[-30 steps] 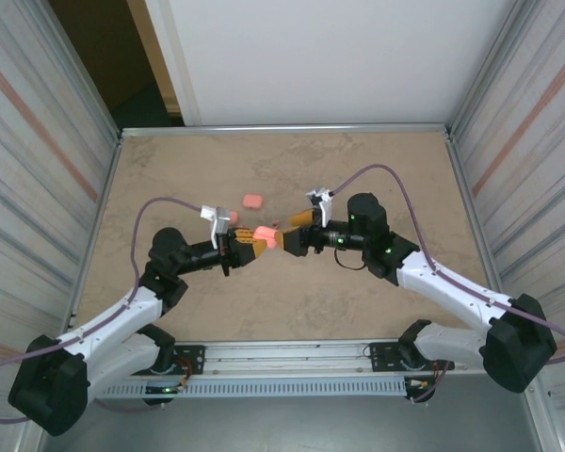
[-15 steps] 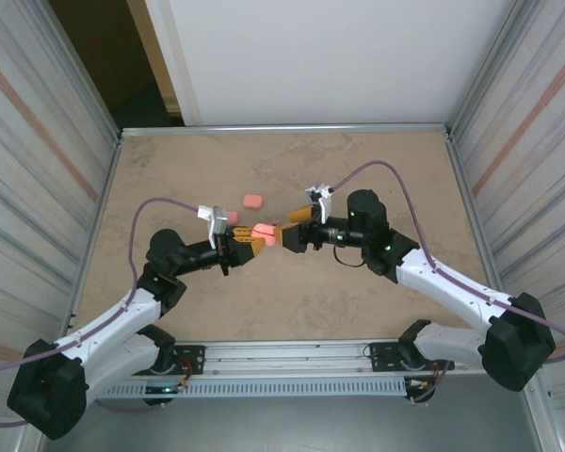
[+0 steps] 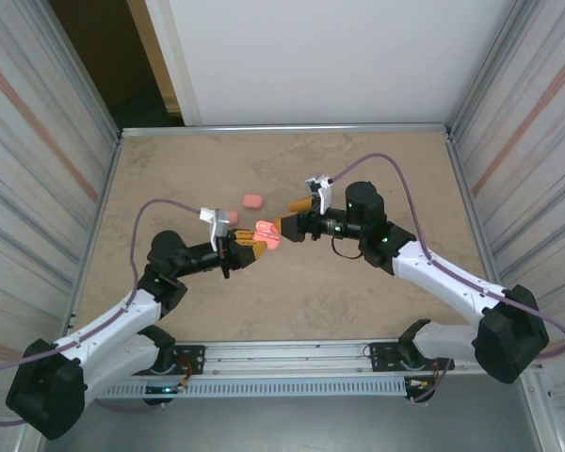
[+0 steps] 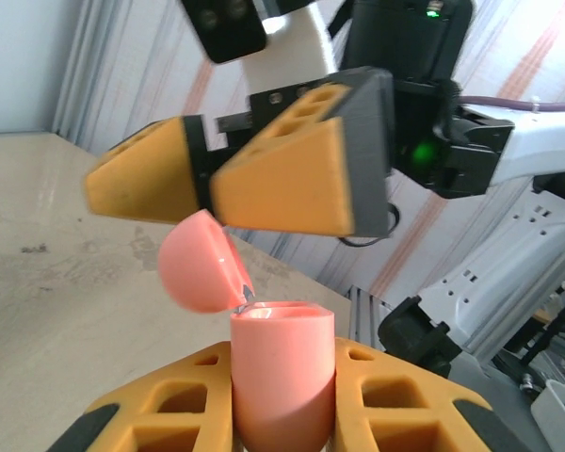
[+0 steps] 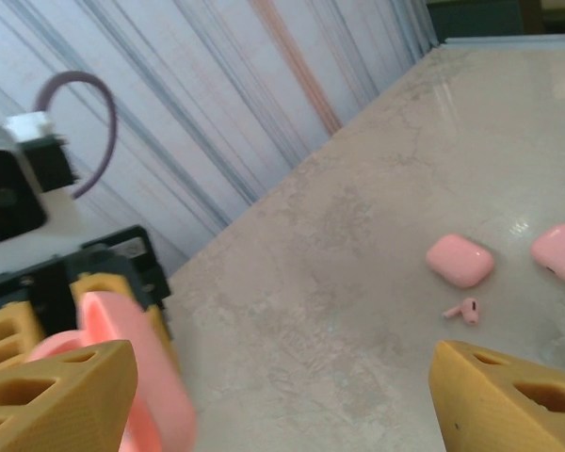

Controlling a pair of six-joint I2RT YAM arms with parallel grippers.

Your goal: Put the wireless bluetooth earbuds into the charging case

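My left gripper [image 4: 282, 419] is shut on a pink charging case [image 4: 282, 372] and holds it upright above the table. The case's lid [image 4: 198, 264] is hinged open to the left. From above, the case [image 3: 266, 234] sits at the tip of the left gripper [image 3: 255, 247]. My right gripper [image 3: 292, 217] hovers just past the case, open, and its orange fingers [image 4: 282, 179] stand right above the lid. In the right wrist view the right gripper [image 5: 282, 395] spans bare table, with the held case [image 5: 132, 377] by its left finger. One earbud [image 5: 463, 309] lies on the table.
Two more pink cases [image 5: 460, 260] [image 5: 560, 252] lie shut on the table beside the loose earbud. From above, one of them [image 3: 252, 201] shows behind the grippers. Corrugated walls flank the table [image 3: 358, 160] on both sides, and a metal rail [image 3: 292, 353] runs along its near edge.
The right gripper has shifted toward the far side of the table and slightly left, closer over the case's lid. The left arm and the held case have stayed almost still.
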